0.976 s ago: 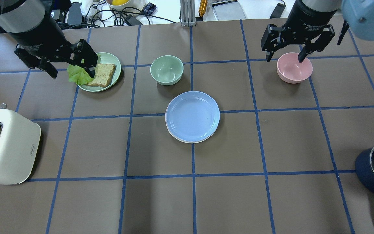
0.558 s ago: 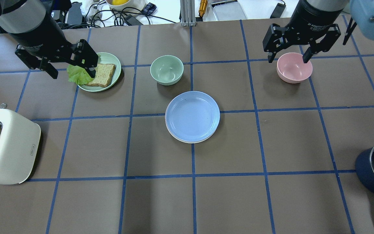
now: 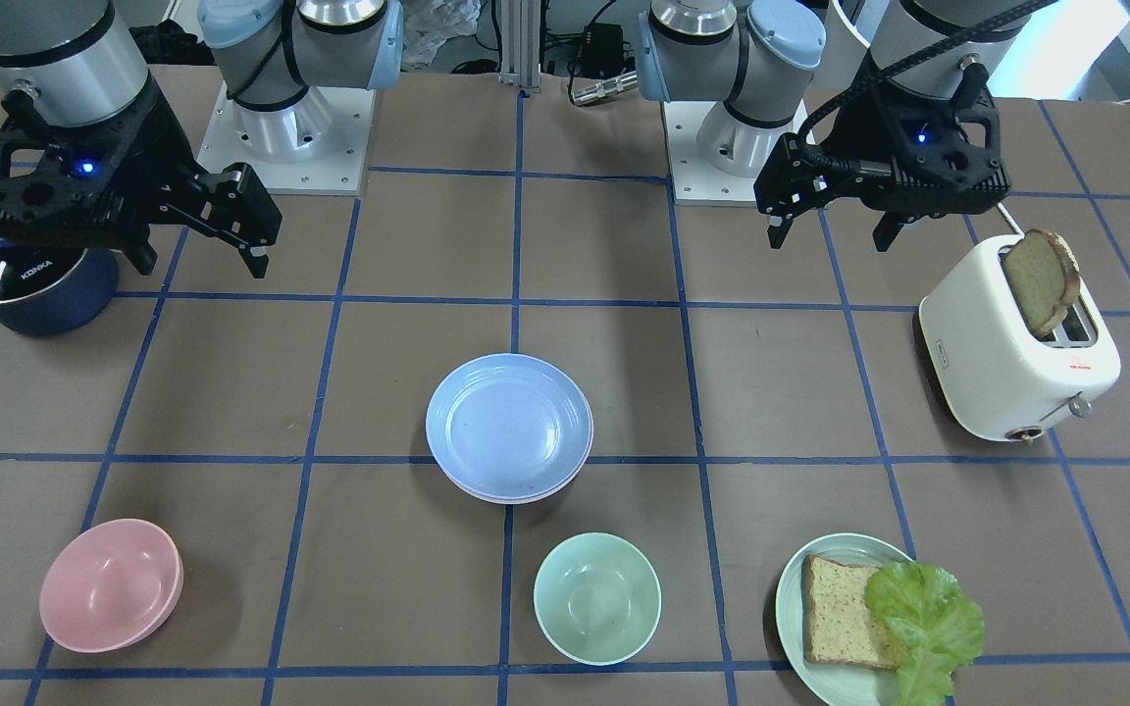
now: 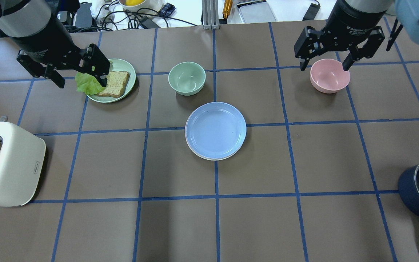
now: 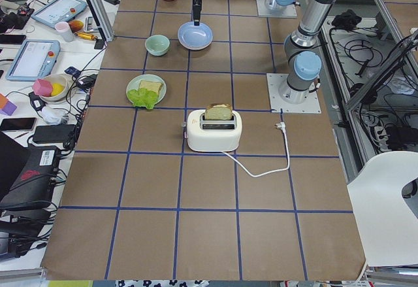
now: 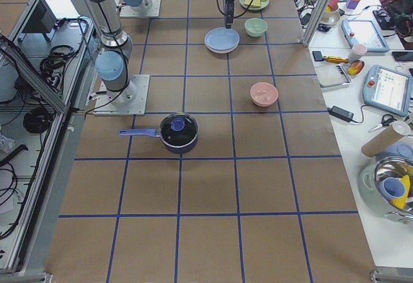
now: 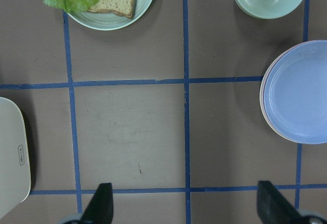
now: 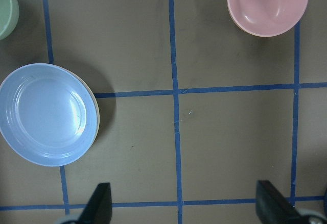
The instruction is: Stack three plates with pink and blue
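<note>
Seen from behind the robot, the three plates are stacked one on another near the middle of the brown desk (image 4: 304, 163) with its grid of blue tape. The light blue round matte plate (image 4: 215, 130) is on top, face up and empty. Under it only thin edges show: a pale pink plate rim (image 3: 516, 501) and a cream-white plate rim (image 4: 209, 158) along the stack's side toward the robot. Neither arm touches the stack.

The left tool (image 4: 82, 83) hangs in the air over the far left part of the desk, its two black fingers spread wide with nothing between them. The right tool (image 4: 324, 67) hangs over the far right part, also spread wide and empty. Both wrist cameras look straight down on the desk from well above, with the stack off to one side.

Just beyond the stack, slightly left, stands a small mint-green bowl (image 4: 187, 78), empty and upright. Farther right, well apart from the stack, is a small pink bowl (image 4: 330, 75), also empty. On the far left lies a mint-green plate (image 4: 126, 67) carrying a slice of brown bread (image 4: 115, 84) and a leaf of green lettuce (image 4: 87, 84). At the near left edge sits a cream-white toaster (image 4: 13, 167) with a bread slice sticking out of its slot. At the near right edge stands a dark blue pot (image 4: 418, 194) with a glass lid.
</note>
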You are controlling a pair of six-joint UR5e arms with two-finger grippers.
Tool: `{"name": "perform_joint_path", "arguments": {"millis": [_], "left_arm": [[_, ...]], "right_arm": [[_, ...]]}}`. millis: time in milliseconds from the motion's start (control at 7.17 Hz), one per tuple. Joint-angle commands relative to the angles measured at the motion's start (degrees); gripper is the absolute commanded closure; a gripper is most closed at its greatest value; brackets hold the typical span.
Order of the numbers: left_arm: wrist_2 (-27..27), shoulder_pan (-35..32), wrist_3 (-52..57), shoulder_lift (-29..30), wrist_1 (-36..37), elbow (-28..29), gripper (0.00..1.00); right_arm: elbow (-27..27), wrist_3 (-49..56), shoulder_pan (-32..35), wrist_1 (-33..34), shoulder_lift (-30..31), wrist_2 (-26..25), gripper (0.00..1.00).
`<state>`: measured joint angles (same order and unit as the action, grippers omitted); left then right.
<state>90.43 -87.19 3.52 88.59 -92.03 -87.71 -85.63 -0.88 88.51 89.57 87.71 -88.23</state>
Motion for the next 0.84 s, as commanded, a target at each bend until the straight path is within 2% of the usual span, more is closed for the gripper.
{"name": "perform_joint_path", "arguments": {"millis": [0, 697], "left_arm": [[0.01, -0.09, 0.00, 0.00, 0.01, -0.26, 0.00], [0.10, 0.00, 0.00, 0.00, 0.10, 0.00, 0.00]], "right_arm": [[0.11, 0.08, 0.00, -0.09, 0.18, 0.08, 0.00], [0.64, 0.09, 2.01, -2.11, 1.32, 0.17, 0.00]]}}
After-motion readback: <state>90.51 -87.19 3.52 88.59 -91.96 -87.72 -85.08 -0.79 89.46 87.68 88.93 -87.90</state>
